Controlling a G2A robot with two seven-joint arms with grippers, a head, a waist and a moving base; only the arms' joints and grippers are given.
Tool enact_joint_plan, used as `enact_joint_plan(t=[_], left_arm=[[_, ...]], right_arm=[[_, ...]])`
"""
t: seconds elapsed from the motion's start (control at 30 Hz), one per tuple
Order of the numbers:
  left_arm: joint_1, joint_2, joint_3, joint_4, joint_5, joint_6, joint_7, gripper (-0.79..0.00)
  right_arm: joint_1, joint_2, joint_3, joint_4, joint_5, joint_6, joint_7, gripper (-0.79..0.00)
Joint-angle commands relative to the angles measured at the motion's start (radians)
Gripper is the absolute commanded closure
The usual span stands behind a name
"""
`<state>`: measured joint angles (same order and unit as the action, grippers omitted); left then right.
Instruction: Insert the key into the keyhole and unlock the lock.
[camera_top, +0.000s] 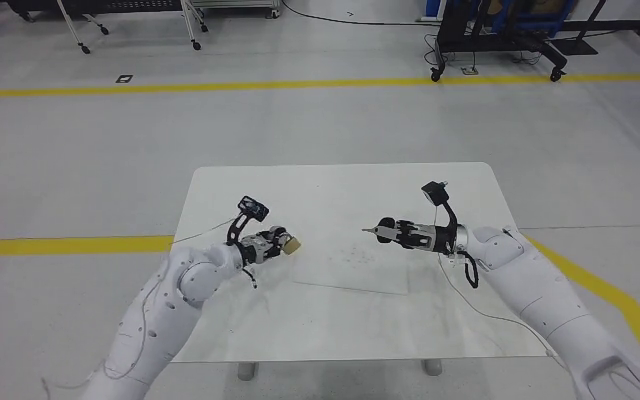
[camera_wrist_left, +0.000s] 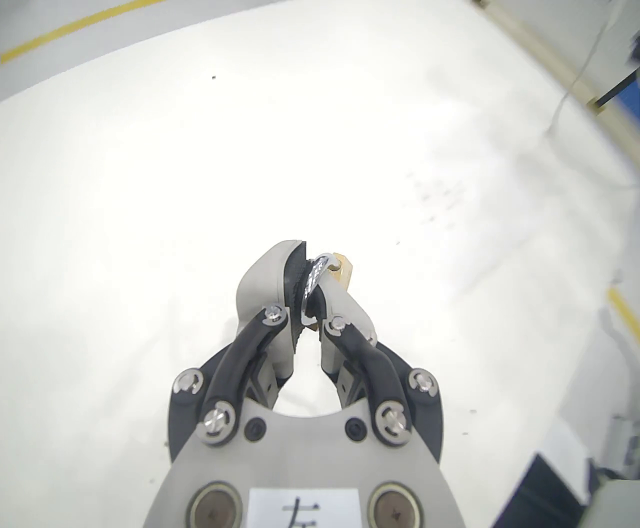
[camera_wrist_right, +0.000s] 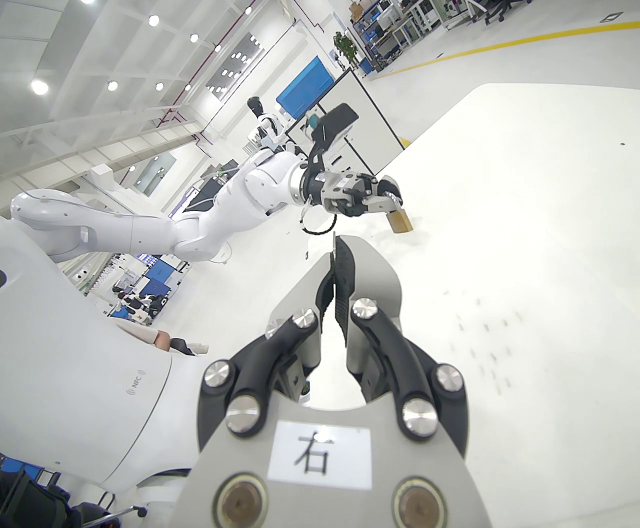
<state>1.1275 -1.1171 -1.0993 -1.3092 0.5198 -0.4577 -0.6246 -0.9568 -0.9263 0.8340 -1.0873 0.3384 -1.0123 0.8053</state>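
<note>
Table: white top (camera_top: 340, 300) with rounded corners. Both arms are over its middle band, and its edges are well clear of both claws.
Open room: a bare stretch of tabletop lies between the two claws, with nothing standing in the line from one to the other.
Left gripper: (camera_top: 272, 243) held above the table's left half, fingers clamped together on the padlock's steel shackle (camera_wrist_left: 315, 280).
Right gripper: (camera_top: 385, 232) above the right half and aimed across at the left one, pads pressed together on the key.
Padlock: brass body (camera_top: 291, 243) sticks out past the left fingertips toward the table's middle. From the right wrist it hangs tilted below the far claw (camera_wrist_right: 400, 220), off the table surface.
Key: thin blade (camera_top: 368, 230) juts from the right fingertips, its long axis pointing roughly at the padlock. It sits apart from the lock, with the gap not yet closed.
Keyhole: too small to make out, so I cannot tell which way it faces.
Deciding relation: blade and lock body lie nearly on one line. The right arm holds the key still, so I judge the closing travel to be the left arm's, rightward, and to need the blade's tilt matched to the hanging body's end face.
</note>
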Motion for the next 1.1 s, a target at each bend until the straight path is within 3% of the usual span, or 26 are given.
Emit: enact_joint_plan(t=[0.0, 0.07, 0.2, 0.33, 0.43, 0.6, 1.07], left_arm=[[-0.052, -0.008, -0.006, 0.103, -0.760, 0.013, -0.267, 0.000], [-0.097, -0.023, 0.001, 0.200, -1.028, 0.064, -0.418, 0.000], [-0.206, -0.063, 0.059, 0.381, -1.241, 0.166, -0.542, 0.000], [-0.284, -0.123, 0.135, 0.505, -1.421, 0.277, -0.584, 0.000], [-0.355, -0.171, 0.192, 0.598, -1.483, 0.342, -0.540, 0.000], [-0.461, -0.243, 0.289, 0.713, -1.441, 0.336, -0.486, 0.000], [-0.444, -0.238, 0.281, 0.716, -1.413, 0.311, -0.458, 0.000]], right_arm=[[0.000, 0.000, 0.000, 0.000, 0.000, 0.000, 0.000, 0.000], [0.000, 0.000, 0.000, 0.000, 0.000, 0.000, 0.000, 0.000], [0.000, 0.000, 0.000, 0.000, 0.000, 0.000, 0.000, 0.000], [0.000, 0.000, 0.000, 0.000, 0.000, 0.000, 0.000, 0.000], [0.000, 0.000, 0.000, 0.000, 0.000, 0.000, 0.000, 0.000], [0.000, 0.000, 0.000, 0.000, 0.000, 0.000, 0.000, 0.000], [-0.003, -0.002, -0.004, -0.016, -0.004, 0.012, -0.004, 0.000]])
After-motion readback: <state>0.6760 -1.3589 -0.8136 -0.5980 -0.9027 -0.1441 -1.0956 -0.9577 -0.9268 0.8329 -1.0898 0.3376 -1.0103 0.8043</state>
